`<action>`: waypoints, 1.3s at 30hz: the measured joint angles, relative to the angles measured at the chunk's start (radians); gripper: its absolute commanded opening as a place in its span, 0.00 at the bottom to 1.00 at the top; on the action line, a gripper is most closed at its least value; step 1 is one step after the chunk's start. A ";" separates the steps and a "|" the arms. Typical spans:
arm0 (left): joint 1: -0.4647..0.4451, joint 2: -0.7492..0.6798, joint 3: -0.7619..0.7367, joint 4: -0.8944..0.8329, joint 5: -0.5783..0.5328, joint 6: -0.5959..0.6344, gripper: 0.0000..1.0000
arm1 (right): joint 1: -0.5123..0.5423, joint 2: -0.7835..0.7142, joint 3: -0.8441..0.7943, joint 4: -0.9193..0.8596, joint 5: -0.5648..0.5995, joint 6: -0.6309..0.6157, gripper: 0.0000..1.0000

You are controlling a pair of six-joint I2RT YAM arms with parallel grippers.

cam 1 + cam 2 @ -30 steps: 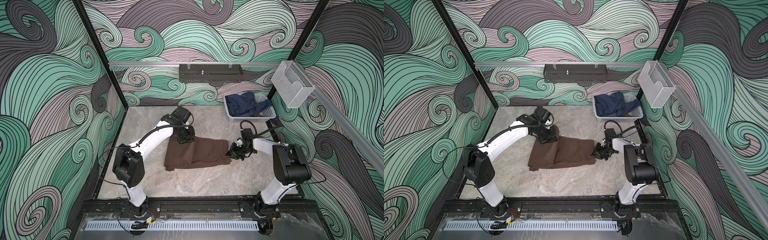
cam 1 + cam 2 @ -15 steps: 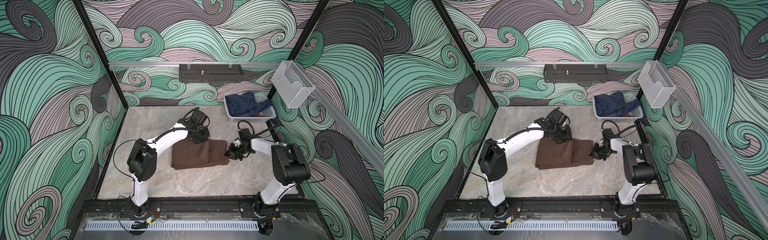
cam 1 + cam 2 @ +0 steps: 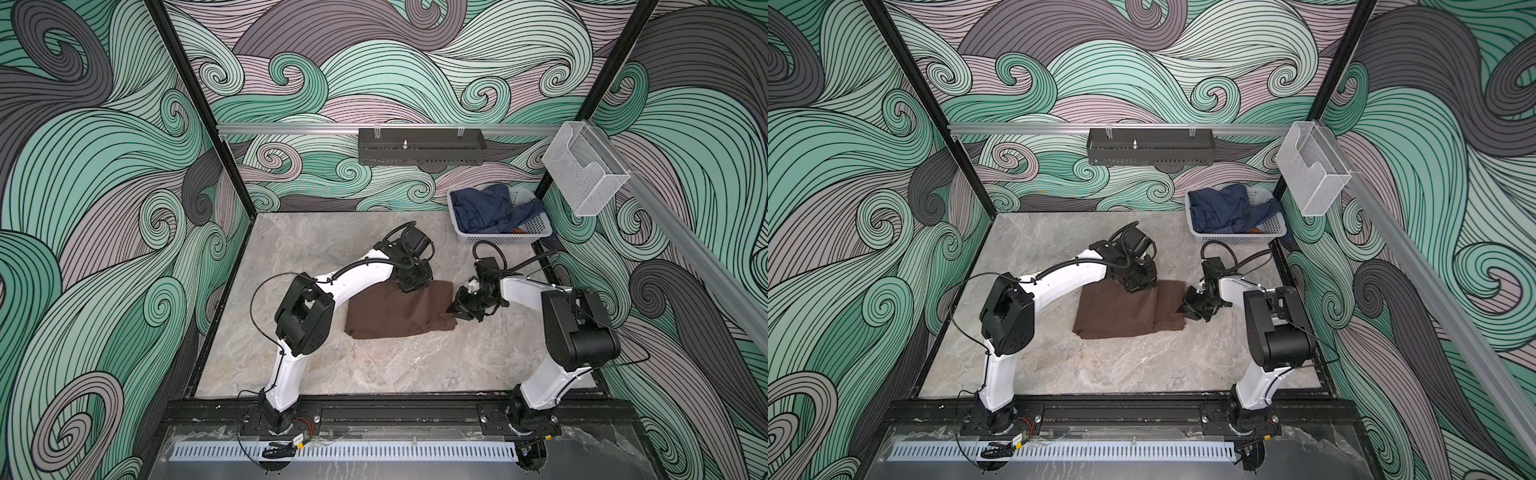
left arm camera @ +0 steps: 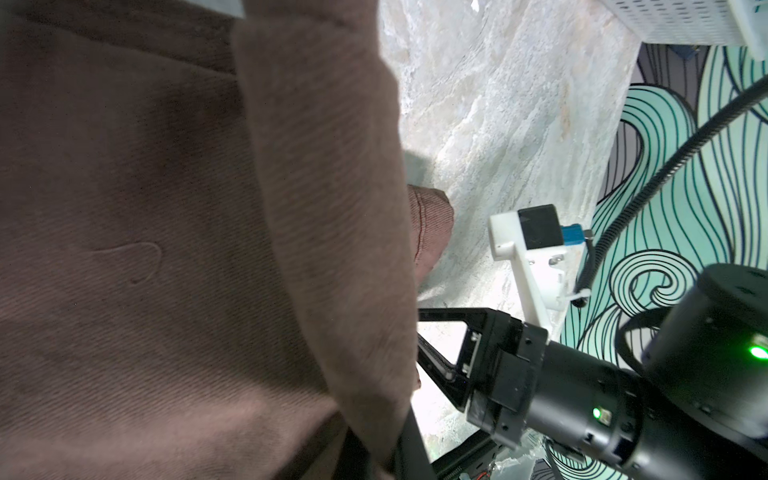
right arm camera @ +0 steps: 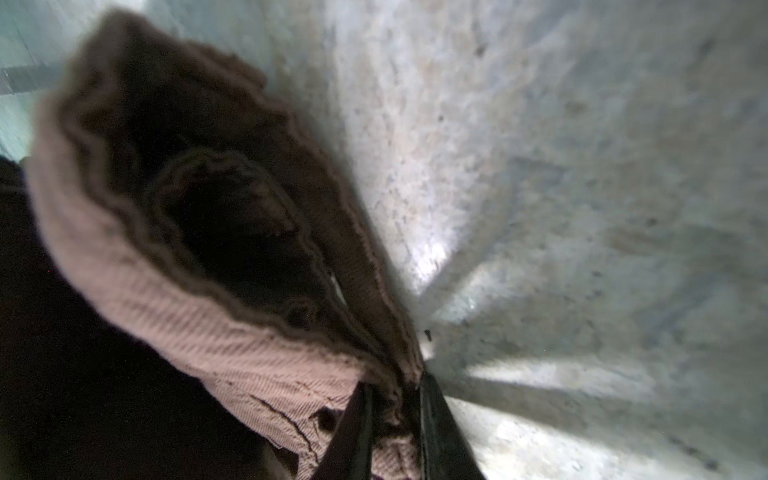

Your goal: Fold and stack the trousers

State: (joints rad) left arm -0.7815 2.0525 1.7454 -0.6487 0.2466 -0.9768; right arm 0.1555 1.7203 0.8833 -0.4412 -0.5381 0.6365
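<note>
dark brown trousers (image 3: 399, 316) on a marble bench (image 3: 374, 374), folded to a thick rectangle, just in front of the white basket (image 3: 498, 239) of denim (image 3: 482, 210). left pincer (image 3: 412, 286), closed tight on the long edge facing the basket, probably laying that layer over. right pincer (image 3: 454, 309), at the short end nearest the basket, nipped shut on bunched hem fabric, likely anchoring it against sliding.

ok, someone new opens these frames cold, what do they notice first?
The brown trousers, folded into a block mid-table, with the left end effector gripping the far edge and the right end effector clamped on the right-hand end. Next, the white basket of blue clothes in the far right corner. Swirling green wave-patterned walls surround it all.
</note>
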 measured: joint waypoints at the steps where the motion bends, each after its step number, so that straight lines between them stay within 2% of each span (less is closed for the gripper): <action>1: -0.001 0.007 0.005 0.000 0.000 -0.001 0.00 | 0.002 0.000 0.000 0.000 0.000 0.000 0.21; 32: -0.035 0.175 0.190 0.006 0.021 -0.019 0.00 | 0.032 0.012 0.019 -0.018 0.006 0.008 0.21; 34: -0.035 0.183 0.190 0.006 0.026 -0.019 0.04 | 0.033 0.013 0.020 -0.019 0.007 0.007 0.23; 37: -0.035 0.196 0.190 0.006 0.032 -0.020 0.15 | 0.036 0.012 0.025 -0.031 0.014 0.006 0.26; 39: -0.035 0.196 0.190 0.006 0.037 -0.016 0.26 | 0.040 0.010 0.032 -0.044 0.023 0.005 0.32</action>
State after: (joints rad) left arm -0.8162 2.2490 1.9350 -0.6422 0.2832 -0.9928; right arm 0.1951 1.7306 0.9150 -0.4850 -0.5156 0.6415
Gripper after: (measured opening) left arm 0.180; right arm 0.270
